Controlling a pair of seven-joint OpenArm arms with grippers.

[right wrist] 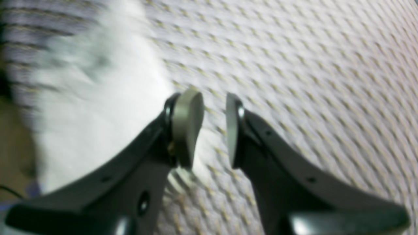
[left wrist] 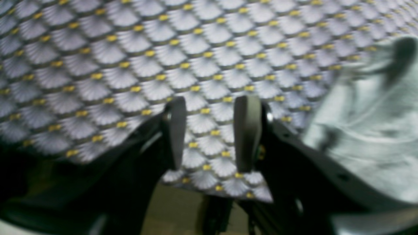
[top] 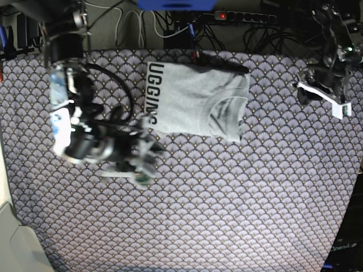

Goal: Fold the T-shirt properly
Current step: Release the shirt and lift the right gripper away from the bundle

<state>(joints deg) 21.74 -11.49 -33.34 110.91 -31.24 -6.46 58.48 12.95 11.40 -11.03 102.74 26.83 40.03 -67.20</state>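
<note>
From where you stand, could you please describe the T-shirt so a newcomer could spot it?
Look at the purple fan-patterned tablecloth covering the table. Near its far edge lies the folded T-shirt, a light grey rectangle. Black block letters along one side distinguish it.

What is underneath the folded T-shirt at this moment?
The T-shirt lies folded on the purple fan-patterned tablecloth, which shows all around it. Whatever is beneath the shirt itself, including its lower folded layers, is covered and cannot be seen.

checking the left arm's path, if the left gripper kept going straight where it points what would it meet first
Likely the bare purple tablecloth: the open left gripper frames only that, and the T-shirt lies off to one side. Depth is unclear.
</note>
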